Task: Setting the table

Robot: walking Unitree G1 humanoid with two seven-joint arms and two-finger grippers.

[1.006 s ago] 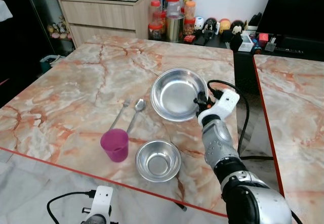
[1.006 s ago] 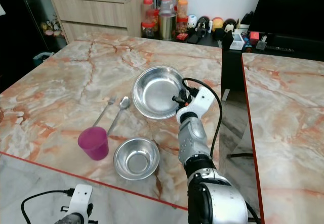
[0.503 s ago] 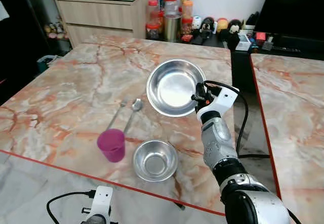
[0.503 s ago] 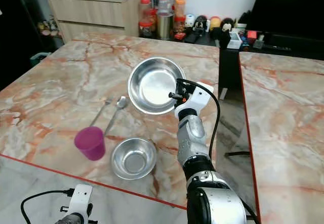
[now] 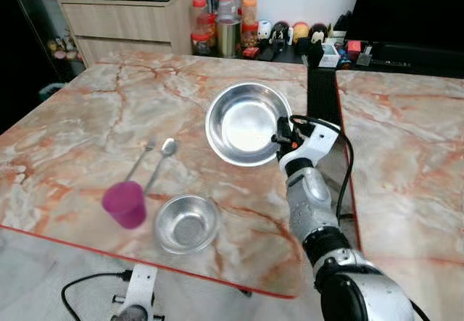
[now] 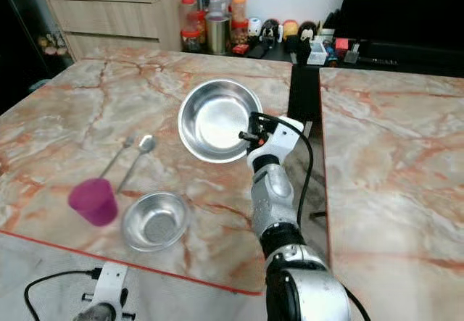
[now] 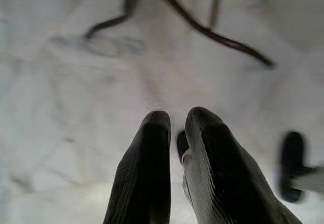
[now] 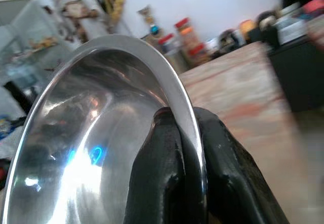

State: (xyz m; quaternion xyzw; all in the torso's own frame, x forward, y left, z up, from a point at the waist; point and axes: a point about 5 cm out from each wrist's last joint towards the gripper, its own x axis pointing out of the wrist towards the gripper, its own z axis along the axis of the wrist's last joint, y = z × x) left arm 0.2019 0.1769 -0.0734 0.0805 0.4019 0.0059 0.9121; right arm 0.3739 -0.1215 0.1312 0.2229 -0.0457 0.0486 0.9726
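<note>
Right wrist view, item one: my right gripper (image 8: 185,128) has its two black fingers clamped on the rim of the large steel bowl (image 5: 245,122), one inside and one outside, holding it tilted above the marble table (image 5: 87,125), I judge for carrying to a place setting. Item two: small steel bowl (image 5: 187,223) at 7 o'clock of it, purple cup (image 5: 124,204), fork (image 5: 138,161) and spoon (image 5: 161,159) at 8 o'clock. Left gripper (image 7: 174,125) hangs idle over blurred floor, fingers nearly together around nothing; whether the large bowl's far edge touches the marble, I cannot tell.

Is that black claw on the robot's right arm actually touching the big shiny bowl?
Touching. In the right wrist view the two black fingers pinch the rim of the large steel bowl, one inside and one outside, with no gap showing.
</note>
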